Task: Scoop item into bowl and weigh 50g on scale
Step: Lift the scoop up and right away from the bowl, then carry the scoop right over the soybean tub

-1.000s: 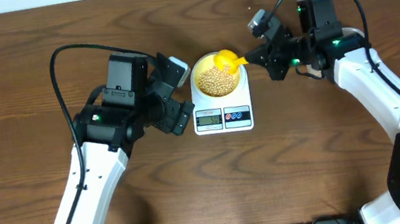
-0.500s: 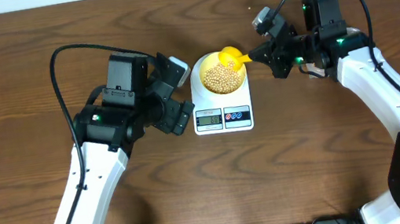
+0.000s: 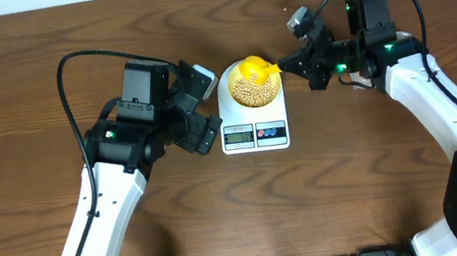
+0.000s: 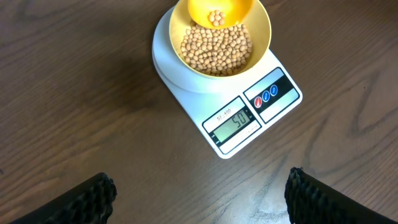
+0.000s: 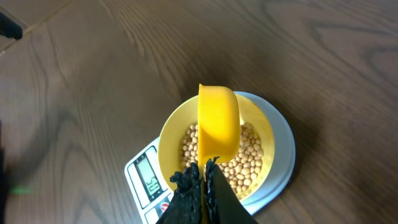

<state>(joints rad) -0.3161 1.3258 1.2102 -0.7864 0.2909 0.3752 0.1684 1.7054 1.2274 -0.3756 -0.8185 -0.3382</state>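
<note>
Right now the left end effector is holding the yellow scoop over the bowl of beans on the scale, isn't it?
No: the right end effector holds the scoop, as the overhead view shows; the left end effector is open and empty. The scoop does hang over the bowl of beans on the scale.

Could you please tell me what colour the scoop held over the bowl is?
The scoop is bright yellow, which shows best in the right wrist view.

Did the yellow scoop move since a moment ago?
Yes. The bright yellow plastic scoop slid left, farther over the small pale yellow bowl, judged against the white digital scale, which stayed put.
</note>
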